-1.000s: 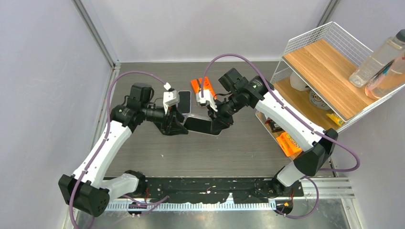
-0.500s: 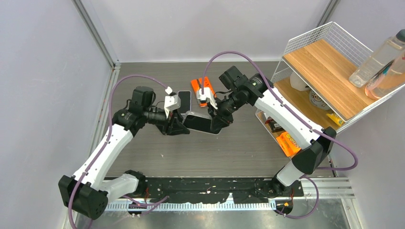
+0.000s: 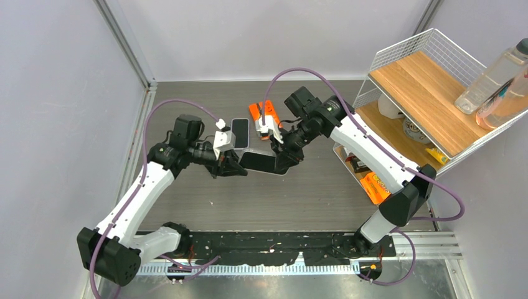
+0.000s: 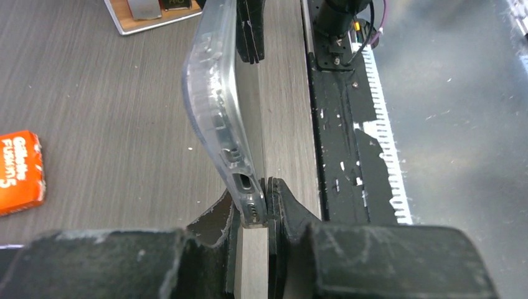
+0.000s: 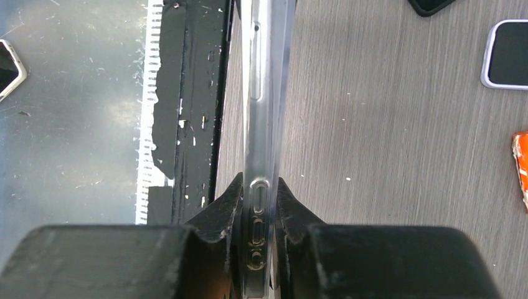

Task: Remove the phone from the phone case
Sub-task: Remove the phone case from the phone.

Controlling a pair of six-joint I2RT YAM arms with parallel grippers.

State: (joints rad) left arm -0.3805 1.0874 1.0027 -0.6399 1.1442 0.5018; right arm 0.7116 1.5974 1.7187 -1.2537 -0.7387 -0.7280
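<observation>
Left wrist view, nearest first: the left claw [image 4: 254,208] is pinched together on the port end of the clear phone case [image 4: 213,103]. The case bows away from the flat edge beside it, probably so that corner can be peeled off. Right wrist view shows the right claw [image 5: 258,215] clamped on the opposite end of the phone [image 3: 258,161], apparently as the anchor; the phone is not yet out and is held between the two arms above the worktop [image 4: 93,93]. Farther off, an orange Gillette Fusion pack [image 4: 18,171] and a second phone [image 5: 507,53] lie flat on the worktop, well apart from the grip.
</observation>
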